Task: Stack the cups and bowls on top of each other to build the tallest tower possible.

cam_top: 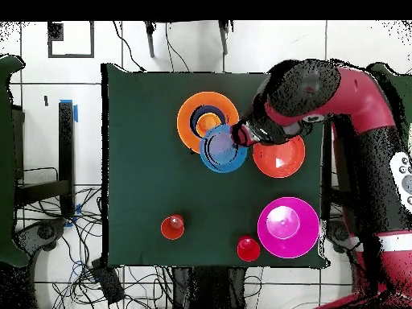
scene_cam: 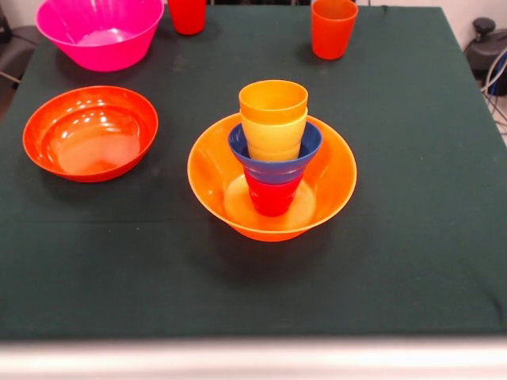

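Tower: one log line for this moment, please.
tower: yellow-orange bowl, red cup, dark blue bowl, yellow cups | light blue bowl in gripper, overhead only | grip closed

The table cloth [scene_cam: 412, 237] is dark green. The big bowl [scene_cam: 333, 170] is orange, holding a red cup [scene_cam: 272, 196], a dark blue bowl [scene_cam: 273, 168] and yellow cups [scene_cam: 273, 119]. In the gripper [cam_top: 241, 133] is a light blue bowl [cam_top: 221, 153]. One bowl is pink [scene_cam: 99, 36], another orange-red [scene_cam: 89, 133].
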You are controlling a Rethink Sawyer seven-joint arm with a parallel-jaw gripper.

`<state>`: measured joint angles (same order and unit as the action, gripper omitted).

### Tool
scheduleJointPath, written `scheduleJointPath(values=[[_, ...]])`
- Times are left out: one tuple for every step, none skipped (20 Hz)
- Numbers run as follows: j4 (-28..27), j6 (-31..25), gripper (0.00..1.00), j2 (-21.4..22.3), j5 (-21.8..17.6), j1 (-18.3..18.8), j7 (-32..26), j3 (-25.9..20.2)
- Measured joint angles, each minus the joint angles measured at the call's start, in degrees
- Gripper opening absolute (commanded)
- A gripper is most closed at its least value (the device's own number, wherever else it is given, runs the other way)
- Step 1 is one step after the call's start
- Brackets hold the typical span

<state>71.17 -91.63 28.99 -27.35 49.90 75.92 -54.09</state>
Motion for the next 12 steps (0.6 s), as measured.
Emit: scheduleJointPath(values=[[-2.3, 1.7, 0.00, -0.7, -0.9, -1.7, 0.0, 0.0], [-3.3, 2.4, 0.00, -1.0, -1.3, -2.4, 0.0, 0.0], [-4.8, 3.5, 0.00, -1.5, -1.8, -3.5, 0.0, 0.1], [-5.9, 4.3, 0.00, -2.0, -2.0, -4.3, 0.0, 0.1], [-7.0, 5.1, 0.00, -2.5, -2.3, -5.1, 0.0, 0.1], [-7.7, 5.6, 0.00, -2.8, -2.4, -5.6, 0.0, 0.1], [-8.5, 6.1, 0.00, -3.1, -2.4, -6.1, 0.0, 0.1], [-10.3, 7.1, 0.00, -4.0, -2.5, -7.4, 0.0, 0.1], [-11.4, 7.5, 0.00, -4.5, -2.5, -8.2, 0.0, 0.2], [-12.2, 7.6, 0.00, -4.9, -2.6, -8.7, 0.0, 0.2], [-12.9, 7.8, 0.00, -5.3, -2.6, -9.2, 0.0, 0.2], [-14.3, 7.8, 0.00, -6.0, -2.7, -10.1, 0.0, 0.2]])
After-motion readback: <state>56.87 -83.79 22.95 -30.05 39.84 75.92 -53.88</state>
